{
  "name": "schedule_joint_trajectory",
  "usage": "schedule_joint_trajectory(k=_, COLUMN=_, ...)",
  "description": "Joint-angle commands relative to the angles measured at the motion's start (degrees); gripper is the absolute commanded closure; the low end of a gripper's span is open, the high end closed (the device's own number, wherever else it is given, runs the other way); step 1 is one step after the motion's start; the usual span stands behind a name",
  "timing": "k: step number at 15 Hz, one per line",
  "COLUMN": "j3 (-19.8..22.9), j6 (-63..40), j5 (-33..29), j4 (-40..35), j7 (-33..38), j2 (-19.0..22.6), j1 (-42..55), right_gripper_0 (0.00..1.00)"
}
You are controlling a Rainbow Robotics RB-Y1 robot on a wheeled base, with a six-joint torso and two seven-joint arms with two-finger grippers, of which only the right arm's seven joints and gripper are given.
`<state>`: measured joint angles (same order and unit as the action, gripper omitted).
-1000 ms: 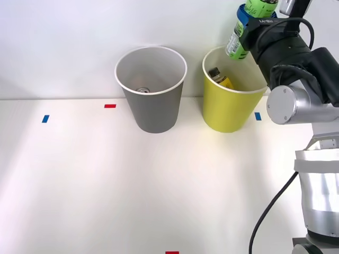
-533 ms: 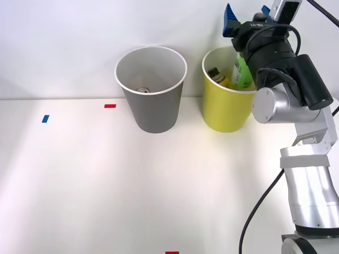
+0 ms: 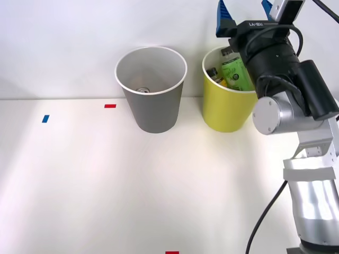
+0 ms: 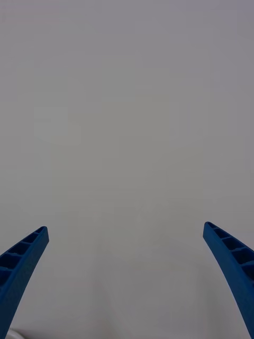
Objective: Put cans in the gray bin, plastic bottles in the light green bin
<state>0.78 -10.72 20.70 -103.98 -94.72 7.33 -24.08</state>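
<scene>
The gray bin (image 3: 153,108) stands at the back of the table with a silvery can (image 3: 142,90) lying at its bottom, only the round top seen. To its right stands the light green bin (image 3: 225,111). Inside it lean two plastic bottles: a bright green one (image 3: 235,74) and a yellow-labelled one (image 3: 216,74) with a dark cap. My right gripper (image 3: 245,11) is above the light green bin's far rim, open, pointing up and back with nothing between its blue fingers (image 4: 21,267). In the wrist view a plain pale wall lies beyond the gripper (image 4: 127,275).
Small tape marks lie on the white table: blue (image 3: 45,118) at the left, red (image 3: 110,106) beside the gray bin, blue (image 3: 257,116) right of the green bin, red (image 3: 172,253) at the front edge. My arm (image 3: 296,106) rises along the right side.
A second ago my gripper held the green bottle above the light green bin. It opened, the bottle dropped into the bin and has settled leaning there. The gripper stays open above.
</scene>
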Motion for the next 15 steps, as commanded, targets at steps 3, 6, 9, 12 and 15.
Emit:
schedule_joint_trajectory(k=3, j3=-3.06, j6=-0.01, j5=1.36, j4=-16.60, j7=1.47, j2=2.42, j1=16.87, right_gripper_0=0.00)
schedule_joint_trajectory(k=6, j3=-4.12, j6=-0.10, j5=1.80, j4=-25.65, j7=2.00, j2=3.13, j1=28.74, right_gripper_0=0.00)
schedule_joint_trajectory(k=9, j3=-5.52, j6=-0.01, j5=2.15, j4=-32.51, j7=2.35, j2=4.01, j1=40.16, right_gripper_0=0.00)
schedule_joint_trajectory(k=12, j3=-7.19, j6=2.19, j5=2.15, j4=-34.79, j7=2.35, j2=5.50, j1=48.25, right_gripper_0=0.00)
schedule_joint_trajectory(k=15, j3=-8.95, j6=4.65, j5=1.45, j4=-34.79, j7=1.73, j2=5.68, j1=55.10, right_gripper_0=0.00)
